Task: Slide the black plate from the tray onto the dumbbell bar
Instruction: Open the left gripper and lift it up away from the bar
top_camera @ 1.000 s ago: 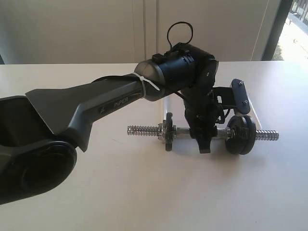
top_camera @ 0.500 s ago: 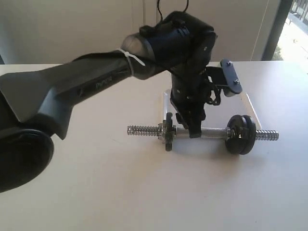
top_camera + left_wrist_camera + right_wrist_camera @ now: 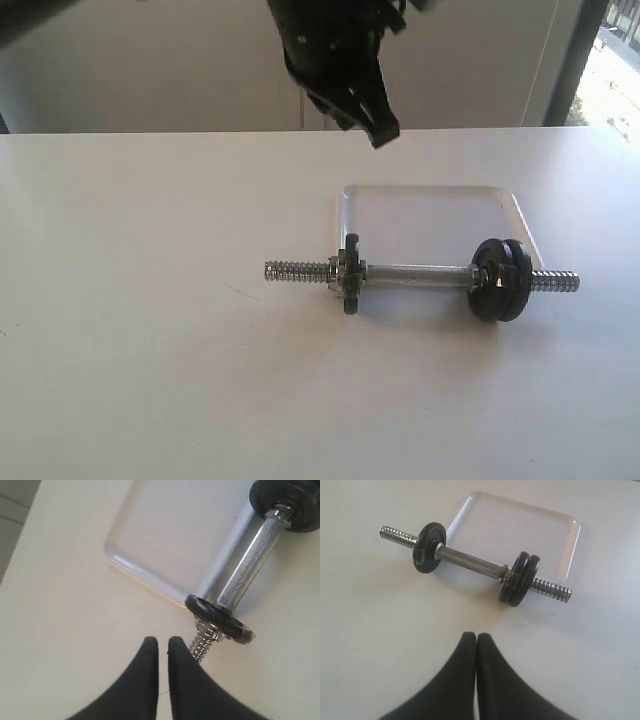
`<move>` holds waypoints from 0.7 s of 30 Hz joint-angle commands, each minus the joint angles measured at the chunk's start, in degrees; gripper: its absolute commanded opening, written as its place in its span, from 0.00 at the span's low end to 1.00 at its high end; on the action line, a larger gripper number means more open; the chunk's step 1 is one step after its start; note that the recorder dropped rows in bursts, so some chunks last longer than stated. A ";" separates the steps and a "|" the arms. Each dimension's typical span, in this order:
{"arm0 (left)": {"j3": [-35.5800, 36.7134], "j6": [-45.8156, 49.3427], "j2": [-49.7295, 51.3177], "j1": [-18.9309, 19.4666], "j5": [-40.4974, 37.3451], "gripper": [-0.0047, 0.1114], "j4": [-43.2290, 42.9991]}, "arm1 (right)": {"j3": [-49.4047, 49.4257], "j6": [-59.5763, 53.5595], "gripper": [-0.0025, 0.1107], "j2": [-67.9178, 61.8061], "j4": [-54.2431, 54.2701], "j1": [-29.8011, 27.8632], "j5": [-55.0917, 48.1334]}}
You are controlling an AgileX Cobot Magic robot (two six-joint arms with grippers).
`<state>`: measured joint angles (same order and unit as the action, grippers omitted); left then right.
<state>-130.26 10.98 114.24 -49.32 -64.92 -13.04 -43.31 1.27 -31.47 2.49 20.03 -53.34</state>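
We see a pale table point(image 3: 150, 380) with the tray point(image 3: 430, 210) on it at about 2 o'clock from centre. The tray looks bare, with no disc left inside it. That makes us judge the job essentially done: every black disc in view is on the bar point(image 3: 415, 272), and at most a nudge inward or a collar check remains. The bar lies flat, its long axis running 9 to 3 o'clock in the exterior view, along the tray's 6 o'clock rim. We cannot tell if it touches that rim. A threaded end sticks out at each side. A single plate point(image 3: 348, 272) sits near the 9 o'clock end and a pair of plates point(image 3: 500, 278) near the 3 o'clock end. All stand on edge with their faces turned along the bar, and we cannot say which one came from the tray. The left claw point(image 3: 162, 641) hangs high at 12 o'clock, well clear of the bar, clenched to a sliver of gap and empty. The right claw point(image 3: 476, 636) has its tips pressed together and grasps nothing.
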 commanded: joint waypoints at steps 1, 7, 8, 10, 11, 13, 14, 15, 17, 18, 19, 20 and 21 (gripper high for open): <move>3.78 -2.55 -7.44 -0.03 -5.04 0.05 0.10 | 0.04 2.05 0.03 0.31 -0.98 -0.12 1.33; 14.21 -4.87 -17.73 -0.03 -5.04 0.04 -1.63 | 0.04 2.05 0.03 0.31 -0.98 -0.12 2.09; 15.99 -5.78 -19.14 -0.03 -5.04 0.04 -2.35 | 0.04 2.32 0.03 0.31 -0.98 -0.12 2.19; 20.88 -7.82 -23.11 -0.03 -5.04 0.04 -4.10 | 0.04 3.45 0.03 0.31 -0.98 -0.12 2.41; 23.55 -8.68 -25.29 -0.03 -5.04 0.04 -4.86 | 0.04 3.95 0.03 0.31 -0.98 -0.12 2.67; 29.19 -10.98 -29.97 -0.03 -5.04 0.04 -5.46 | 0.04 3.94 0.03 0.31 -0.98 -0.12 3.24; 31.49 -11.62 -31.96 -0.03 -5.04 0.04 -5.46 | 0.04 3.94 0.03 0.31 -0.98 -0.12 3.57; 34.42 -12.57 -34.42 -0.03 -4.56 0.04 -5.46 | 0.04 4.21 0.03 0.31 -0.98 -0.12 3.94; 39.96 -14.80 -39.19 -0.03 -2.65 0.04 -5.46 | 0.04 5.26 0.03 0.31 -0.86 -0.12 4.71; 43.21 -16.15 -41.94 -0.03 -1.40 0.04 -5.46 | 0.04 5.26 0.03 0.31 -0.86 -0.12 5.25; 46.53 -17.96 -44.77 -0.03 -0.10 0.04 -5.56 | 0.04 5.26 0.03 0.31 -0.86 -0.12 5.72; 49.12 -19.46 -47.12 -0.03 1.08 0.04 -5.70 | 0.04 5.26 0.03 0.31 -0.86 -0.12 6.37; 52.40 -21.34 -50.02 -0.03 2.12 0.04 -5.70 | 0.04 5.26 0.03 0.31 -0.68 -0.12 7.13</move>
<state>-84.76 -5.64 70.73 -49.32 -64.11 -18.58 -43.31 5.97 -31.47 2.04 20.03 -48.76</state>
